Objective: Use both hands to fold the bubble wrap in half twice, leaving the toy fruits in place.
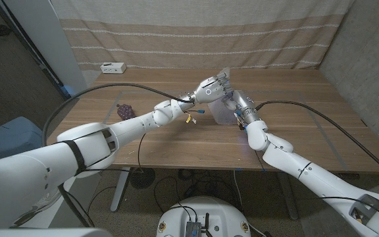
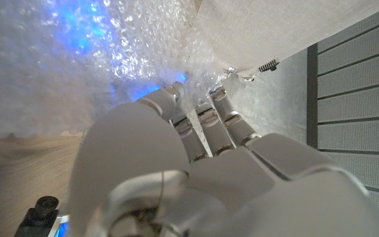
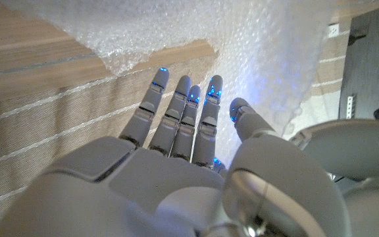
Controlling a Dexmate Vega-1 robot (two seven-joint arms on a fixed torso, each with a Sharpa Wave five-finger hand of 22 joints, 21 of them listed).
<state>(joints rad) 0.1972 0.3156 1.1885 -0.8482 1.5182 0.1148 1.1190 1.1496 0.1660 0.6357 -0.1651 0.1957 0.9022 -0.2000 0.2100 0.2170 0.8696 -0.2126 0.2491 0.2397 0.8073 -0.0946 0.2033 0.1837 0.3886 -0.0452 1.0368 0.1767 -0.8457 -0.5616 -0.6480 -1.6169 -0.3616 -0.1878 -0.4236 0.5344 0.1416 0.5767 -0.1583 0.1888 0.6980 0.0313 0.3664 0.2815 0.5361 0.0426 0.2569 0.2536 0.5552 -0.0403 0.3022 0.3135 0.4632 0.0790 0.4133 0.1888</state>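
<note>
Table (image 1: 295,125) of brown wood, striped curtain (image 1: 196,33) behind. Left hand (image 1: 214,87) grips the bubble wrap (image 1: 226,108), lifted just beside the right hand (image 1: 237,104), whose fingers spread against it. Purple toy fruit (image 1: 125,110) lies well left.

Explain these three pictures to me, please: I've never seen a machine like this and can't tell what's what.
This is a robot with two white arms, each ending in a hand, standing at a wooden table. The wide picture looks down from its head. The other two come from cameras on its wrists, looking along the palm of each hand.

In the middle of the table both hands meet at a sheet of clear bubble wrap. The left hand has its fingers curled into the wrap and lifts part of it. The right hand reaches to the sheet with straight fingers; whether it grips is unclear.

Also on the table: a dark toy fruit, perhaps grapes, and a small white box at the back.
</note>
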